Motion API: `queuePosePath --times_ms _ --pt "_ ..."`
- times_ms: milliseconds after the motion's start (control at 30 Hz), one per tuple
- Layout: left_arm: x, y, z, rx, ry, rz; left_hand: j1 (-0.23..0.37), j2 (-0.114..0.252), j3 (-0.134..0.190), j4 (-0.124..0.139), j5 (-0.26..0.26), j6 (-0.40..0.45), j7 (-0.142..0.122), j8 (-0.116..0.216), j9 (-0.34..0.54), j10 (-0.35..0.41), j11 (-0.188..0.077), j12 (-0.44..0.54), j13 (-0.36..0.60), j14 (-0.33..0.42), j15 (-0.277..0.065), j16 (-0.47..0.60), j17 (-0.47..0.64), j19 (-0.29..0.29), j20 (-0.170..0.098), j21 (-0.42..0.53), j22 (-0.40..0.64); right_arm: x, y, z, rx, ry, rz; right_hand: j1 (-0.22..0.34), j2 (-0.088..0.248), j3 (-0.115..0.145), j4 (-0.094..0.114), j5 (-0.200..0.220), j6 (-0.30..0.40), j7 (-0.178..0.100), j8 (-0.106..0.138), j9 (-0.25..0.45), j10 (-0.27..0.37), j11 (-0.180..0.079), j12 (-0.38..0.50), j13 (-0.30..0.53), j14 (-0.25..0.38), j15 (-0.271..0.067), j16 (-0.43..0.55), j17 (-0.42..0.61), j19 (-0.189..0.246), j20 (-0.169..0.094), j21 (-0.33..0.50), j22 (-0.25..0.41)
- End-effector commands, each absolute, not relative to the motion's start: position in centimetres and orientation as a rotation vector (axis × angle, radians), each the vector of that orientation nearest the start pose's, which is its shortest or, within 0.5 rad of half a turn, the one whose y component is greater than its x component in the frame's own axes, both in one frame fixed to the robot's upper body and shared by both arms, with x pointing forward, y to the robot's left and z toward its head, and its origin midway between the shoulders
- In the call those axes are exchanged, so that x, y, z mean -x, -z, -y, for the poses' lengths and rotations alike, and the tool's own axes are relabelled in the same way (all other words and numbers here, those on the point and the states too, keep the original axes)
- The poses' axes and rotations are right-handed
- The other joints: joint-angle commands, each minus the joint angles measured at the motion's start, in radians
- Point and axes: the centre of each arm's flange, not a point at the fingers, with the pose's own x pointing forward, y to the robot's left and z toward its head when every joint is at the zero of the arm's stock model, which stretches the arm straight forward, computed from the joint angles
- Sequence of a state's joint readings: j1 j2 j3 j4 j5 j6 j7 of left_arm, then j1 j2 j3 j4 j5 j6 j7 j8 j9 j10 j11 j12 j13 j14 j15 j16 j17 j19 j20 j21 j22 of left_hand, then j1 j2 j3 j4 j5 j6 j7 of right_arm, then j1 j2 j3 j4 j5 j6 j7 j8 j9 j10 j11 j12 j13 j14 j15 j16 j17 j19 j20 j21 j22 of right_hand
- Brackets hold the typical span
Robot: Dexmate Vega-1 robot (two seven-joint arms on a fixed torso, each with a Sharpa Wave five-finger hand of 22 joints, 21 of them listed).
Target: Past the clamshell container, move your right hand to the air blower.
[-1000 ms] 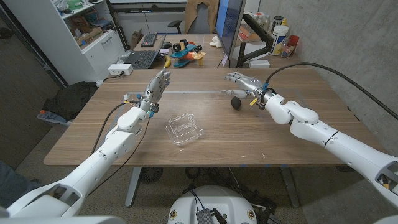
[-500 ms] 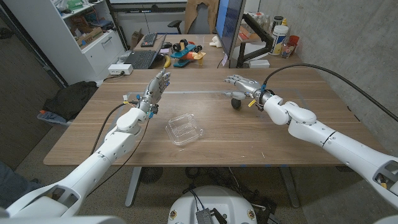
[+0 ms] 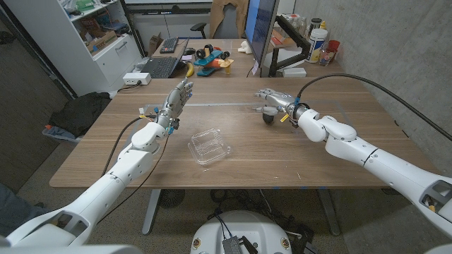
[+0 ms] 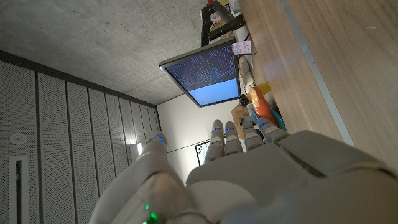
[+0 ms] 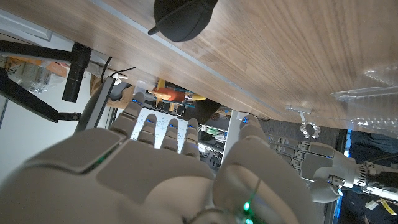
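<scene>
No text, label or number can be read anywhere.

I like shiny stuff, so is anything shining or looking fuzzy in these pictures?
Head view: the clamshell container glints pale on the wood, all sharp. Right wrist view: the right robot hand looks big and soft up close; the air blower is a dark, dull blob. Left wrist view: the screen glows blue.

The wooden table (image 3: 296,159) is viewed from above by the head camera, both arms included. Each wrist camera is set close behind its own hand, the right one turned upside down, the left one sideways; the air blower (image 5: 181,17) is shared by head and right wrist views
</scene>
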State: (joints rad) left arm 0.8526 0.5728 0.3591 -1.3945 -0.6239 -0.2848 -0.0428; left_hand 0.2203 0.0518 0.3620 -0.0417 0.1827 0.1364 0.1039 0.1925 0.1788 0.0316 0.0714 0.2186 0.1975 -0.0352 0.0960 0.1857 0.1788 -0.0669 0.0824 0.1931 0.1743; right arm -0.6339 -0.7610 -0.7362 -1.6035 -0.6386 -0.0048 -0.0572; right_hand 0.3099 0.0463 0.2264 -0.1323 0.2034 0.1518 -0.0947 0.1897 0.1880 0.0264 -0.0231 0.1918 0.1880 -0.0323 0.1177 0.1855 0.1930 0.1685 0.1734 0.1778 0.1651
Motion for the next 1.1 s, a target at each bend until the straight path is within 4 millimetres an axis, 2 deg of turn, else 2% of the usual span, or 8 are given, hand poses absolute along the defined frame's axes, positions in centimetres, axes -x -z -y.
queuePosePath --times_ms 33,1100 --pt "-63.5 -0.1 -29.2 -0.042 0.243 0.652 -0.001 0.006 0.003 -0.004 0.003 0.007 0.003 0.002 0.004 0.006 0.004 0.003 0.003 -0.002 0.002 0.003 0.004 -0.001 0.003 0.001 0.004 -63.1 -1.4 19.2 1.559 -0.081 0.728 -0.003 -0.005 -0.003 0.001 0.004 -0.002 -0.003 0.003 0.004 -0.003 0.002 -0.003 0.004 -0.004 0.004 0.005 0.002 -0.005 0.004 0.004 0.004" --pt "-63.4 0.2 -28.8 -0.049 0.250 0.645 -0.003 0.007 0.002 -0.007 0.003 0.016 0.000 0.003 0.004 0.008 0.005 0.003 0.003 -0.003 0.000 0.003 0.004 -0.002 0.004 0.002 0.004 -63.8 -0.4 19.3 1.562 -0.109 0.683 -0.005 -0.005 -0.005 0.003 0.003 -0.001 -0.003 0.004 0.005 0.000 0.005 0.001 0.004 0.002 -0.004 0.011 0.002 -0.007 0.007 0.007 0.004"
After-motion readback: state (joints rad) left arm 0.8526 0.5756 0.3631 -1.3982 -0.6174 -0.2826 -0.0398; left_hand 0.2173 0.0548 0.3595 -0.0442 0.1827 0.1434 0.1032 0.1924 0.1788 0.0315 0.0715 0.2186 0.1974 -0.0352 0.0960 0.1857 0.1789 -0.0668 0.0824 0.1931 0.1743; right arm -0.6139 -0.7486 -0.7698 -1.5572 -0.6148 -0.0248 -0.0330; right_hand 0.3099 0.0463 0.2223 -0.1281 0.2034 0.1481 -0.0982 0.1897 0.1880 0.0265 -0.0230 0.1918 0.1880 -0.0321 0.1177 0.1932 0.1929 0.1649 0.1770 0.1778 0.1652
